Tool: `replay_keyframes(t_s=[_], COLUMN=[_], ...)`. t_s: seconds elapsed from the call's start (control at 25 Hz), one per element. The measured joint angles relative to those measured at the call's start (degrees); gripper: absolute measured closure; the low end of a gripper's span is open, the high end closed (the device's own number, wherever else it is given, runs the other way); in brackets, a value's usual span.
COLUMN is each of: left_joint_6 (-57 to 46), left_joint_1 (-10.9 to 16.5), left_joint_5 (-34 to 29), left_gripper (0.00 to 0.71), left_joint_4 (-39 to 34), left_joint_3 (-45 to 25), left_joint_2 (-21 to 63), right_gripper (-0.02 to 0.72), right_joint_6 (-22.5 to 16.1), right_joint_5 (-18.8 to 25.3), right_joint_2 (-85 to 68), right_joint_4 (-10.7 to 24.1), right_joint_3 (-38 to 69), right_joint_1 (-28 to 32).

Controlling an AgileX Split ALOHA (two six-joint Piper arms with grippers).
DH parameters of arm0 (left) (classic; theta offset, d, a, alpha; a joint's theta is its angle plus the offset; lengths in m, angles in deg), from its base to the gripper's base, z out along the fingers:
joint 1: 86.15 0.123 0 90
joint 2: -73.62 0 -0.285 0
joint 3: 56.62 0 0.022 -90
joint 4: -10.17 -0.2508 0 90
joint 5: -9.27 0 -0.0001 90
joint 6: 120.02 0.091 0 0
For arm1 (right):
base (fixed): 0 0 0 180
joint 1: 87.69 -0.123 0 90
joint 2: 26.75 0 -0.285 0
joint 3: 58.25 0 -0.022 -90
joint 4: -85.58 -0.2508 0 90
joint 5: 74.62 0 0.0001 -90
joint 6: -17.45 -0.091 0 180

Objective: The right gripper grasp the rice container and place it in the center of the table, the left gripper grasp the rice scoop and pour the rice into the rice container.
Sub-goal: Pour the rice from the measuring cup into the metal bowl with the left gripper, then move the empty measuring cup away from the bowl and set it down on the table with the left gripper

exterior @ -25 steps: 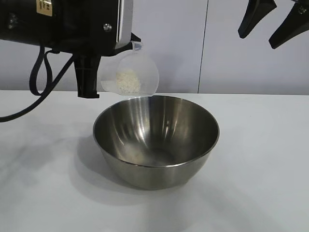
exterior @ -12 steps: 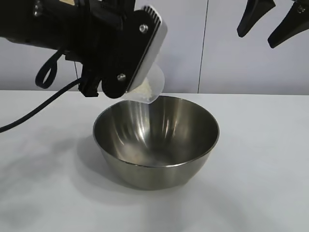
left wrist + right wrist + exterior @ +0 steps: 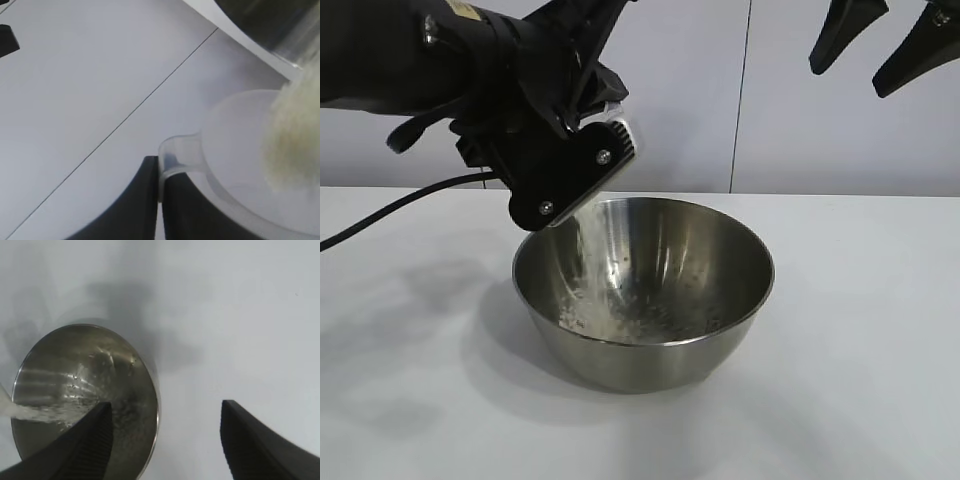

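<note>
White tabletop (image 3: 860, 330) against plain pale wall, rice container (image 3: 643, 290) at centre, left gripper (image 3: 159, 200) jaws clenched on tipped rice scoop (image 3: 240, 150), rice (image 3: 292, 135) spilling in, right gripper (image 3: 165, 440) jaws spread, empty, above.

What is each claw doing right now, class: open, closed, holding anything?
Left claw: closed on the rice scoop, tipped over the rice container, rice pouring.
Right claw: open, empty, raised above the table.

Rice (image 3: 582, 262) streaming from tipped scoop (image 3: 240, 150) into steel bowl (image 3: 720, 320)
</note>
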Motion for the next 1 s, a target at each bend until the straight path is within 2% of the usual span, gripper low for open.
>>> replay_keyframes(t_s=[0.32, 0.48, 0.6, 0.8, 0.88, 1.0], left_joint_6=[3.3, -1.0, -5.3, -9.7, -9.8, -10.1], left_joint_1=[-0.3, -0.3, -0.3, 0.8, 2.7, 6.9], left_joint_5=[-0.1, 0.3, 0.1, -0.1, -1.3, -5.0], left_gripper=[0.701, 0.701, 0.701, 0.701, 0.701, 0.701], left_joint_4=[3.9, 10.8, 18.9, 38.2, 46.4, 57.4], left_joint_3=[0.0, 0.2, 1.9, 9.7, 12.7, 15.5], left_joint_2=[-0.9, -0.9, -0.8, 0.8, 1.9, 3.9], right_gripper=[0.272, 0.272, 0.272, 0.272, 0.272, 0.272], right_joint_6=[0.0, 0.0, 0.0, 0.0, 0.0, 0.0], right_joint_5=[-0.1, -0.1, -0.1, -0.1, -0.1, -0.1], right_joint_2=[0.0, 0.0, 0.0, 0.0, 0.0, 0.0], right_joint_4=[0.0, 0.0, 0.0, 0.0, 0.0, 0.0], right_joint_3=[0.0, 0.0, 0.0, 0.0, 0.0, 0.0], right_joint_1=[0.0, 0.0, 0.0, 0.0, 0.0, 0.0])
